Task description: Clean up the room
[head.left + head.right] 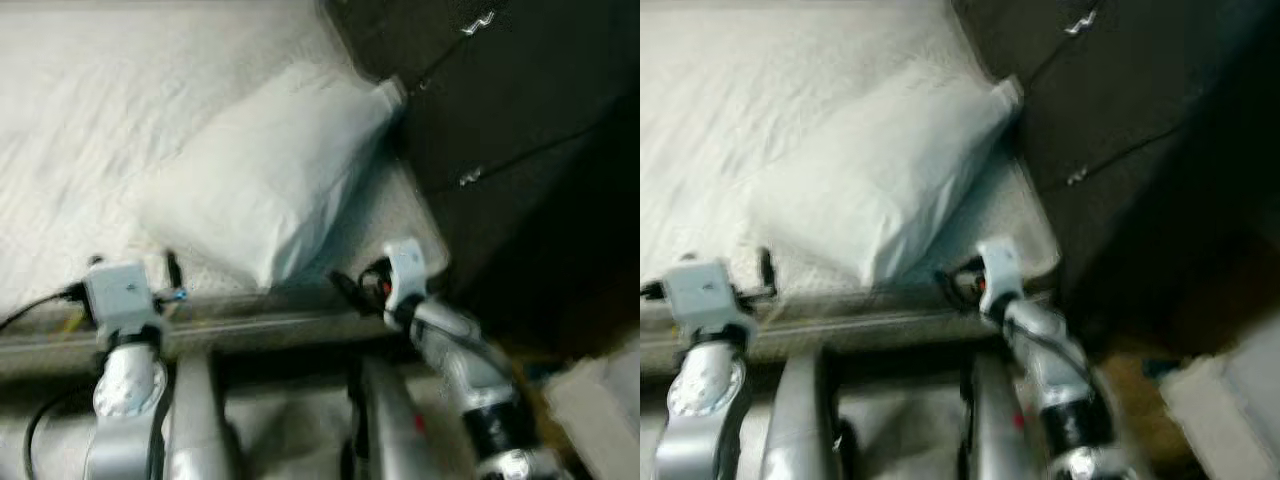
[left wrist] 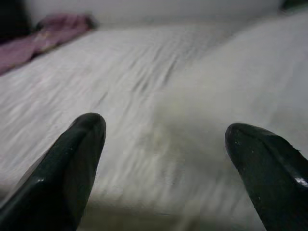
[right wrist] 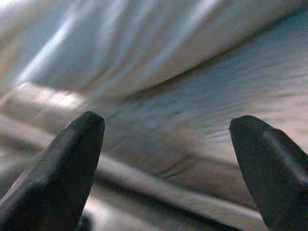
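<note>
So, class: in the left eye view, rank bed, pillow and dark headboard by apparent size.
1. Bed and dark headboard: similar areas, both cropped, so unranked.
2. Pillow, clearly smallest.

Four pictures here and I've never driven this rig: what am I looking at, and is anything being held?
The two wide pictures come from a stereo camera on the robot's head, looking down over its own silver arms. Before it is a bed with a white sheet, and a white pillow lies on it near the dark headboard. The other two pictures come from cameras on the wrists, each looking along that gripper's two black fingers. The left gripper points across the sheet toward a purple cloth at the bed's far side. The right gripper sits low at the mattress edge, just under the pillow. Both grippers are open and hold nothing. All the pictures are a little blurred.
</note>
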Controlling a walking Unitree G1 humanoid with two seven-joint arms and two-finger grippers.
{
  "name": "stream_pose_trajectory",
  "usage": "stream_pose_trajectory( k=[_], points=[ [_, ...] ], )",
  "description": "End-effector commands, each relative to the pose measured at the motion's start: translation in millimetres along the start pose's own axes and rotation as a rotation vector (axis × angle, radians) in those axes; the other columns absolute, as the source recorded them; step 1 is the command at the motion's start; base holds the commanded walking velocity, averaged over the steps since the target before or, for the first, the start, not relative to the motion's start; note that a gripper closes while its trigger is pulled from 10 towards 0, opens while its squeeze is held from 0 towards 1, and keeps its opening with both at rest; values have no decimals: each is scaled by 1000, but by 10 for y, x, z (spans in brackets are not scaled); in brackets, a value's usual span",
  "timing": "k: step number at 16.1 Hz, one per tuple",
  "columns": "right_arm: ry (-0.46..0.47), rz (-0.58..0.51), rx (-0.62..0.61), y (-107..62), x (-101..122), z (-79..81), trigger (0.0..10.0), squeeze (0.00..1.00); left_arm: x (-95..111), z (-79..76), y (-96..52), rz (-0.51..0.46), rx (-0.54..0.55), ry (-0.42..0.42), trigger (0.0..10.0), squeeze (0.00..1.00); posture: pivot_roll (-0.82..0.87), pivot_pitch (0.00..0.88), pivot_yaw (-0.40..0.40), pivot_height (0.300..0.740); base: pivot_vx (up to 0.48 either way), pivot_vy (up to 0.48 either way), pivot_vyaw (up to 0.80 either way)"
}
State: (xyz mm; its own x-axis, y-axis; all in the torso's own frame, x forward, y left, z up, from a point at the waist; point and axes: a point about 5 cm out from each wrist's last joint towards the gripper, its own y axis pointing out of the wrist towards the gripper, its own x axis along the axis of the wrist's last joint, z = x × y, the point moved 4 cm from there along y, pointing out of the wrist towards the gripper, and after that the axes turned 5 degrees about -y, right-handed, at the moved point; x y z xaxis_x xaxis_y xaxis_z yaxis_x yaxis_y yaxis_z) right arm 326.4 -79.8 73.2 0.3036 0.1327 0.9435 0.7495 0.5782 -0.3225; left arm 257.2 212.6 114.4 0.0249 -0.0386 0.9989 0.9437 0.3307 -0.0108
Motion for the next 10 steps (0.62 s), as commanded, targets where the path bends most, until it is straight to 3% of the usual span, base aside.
stream_pose_trajectory(
  k=[1,4,6,8,10],
  points=[
    [-8,32,164,5,-12,219,10000,0,-38,85,-55,24,7,34,10000,0,-6,134,-42,533,0,0,0],
    [-4,95,254,53,-76,332,10000,0,-99,184,-168,54,34,65,10000,0,24,130,-45,533,0,0,0],
    [46,57,192,196,71,297,10000,0,-100,215,-241,62,41,77,10000,0,50,127,-44,533,0,0,0],
    [125,36,154,262,188,278,10000,0,-106,241,-253,66,49,80,10000,0,52,125,-43,533,0,0,0],
    [146,16,103,308,285,258,10000,0,-100,248,-245,66,47,88,10000,0,57,120,-38,533,0,0,0]
  ],
)
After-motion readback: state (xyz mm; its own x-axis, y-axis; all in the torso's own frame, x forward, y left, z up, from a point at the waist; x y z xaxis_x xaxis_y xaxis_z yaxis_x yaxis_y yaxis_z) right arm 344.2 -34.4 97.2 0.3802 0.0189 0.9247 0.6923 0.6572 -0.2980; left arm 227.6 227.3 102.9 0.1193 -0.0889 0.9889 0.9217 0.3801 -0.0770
